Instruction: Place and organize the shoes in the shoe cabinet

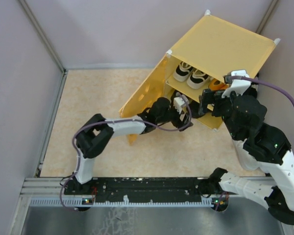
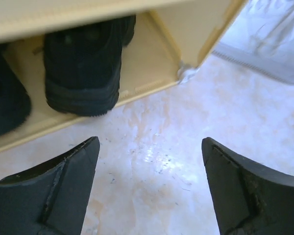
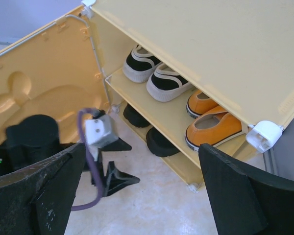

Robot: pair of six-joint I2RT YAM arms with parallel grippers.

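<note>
The yellow shoe cabinet [image 1: 220, 46] stands at the back right with its door [image 1: 142, 95] swung open to the left. In the right wrist view the black-and-white pair [image 3: 152, 73] and the orange pair [image 3: 210, 120] sit on the inner shelf [image 3: 152, 107]. The all-black pair [image 3: 149, 134] sits on the cabinet floor below. My left gripper [image 2: 149, 147] is open and empty, low over the floor just in front of the black shoes [image 2: 83, 68]. My right gripper [image 3: 142, 152] is open and empty, above and in front of the cabinet opening.
Grey walls enclose the beige floor [image 1: 98, 112]. A metal rail [image 1: 137, 186] runs along the near edge by the arm bases. The left arm's purple cable [image 3: 85, 161] hangs in front of the open door. The right gripper is well above the left one at the opening.
</note>
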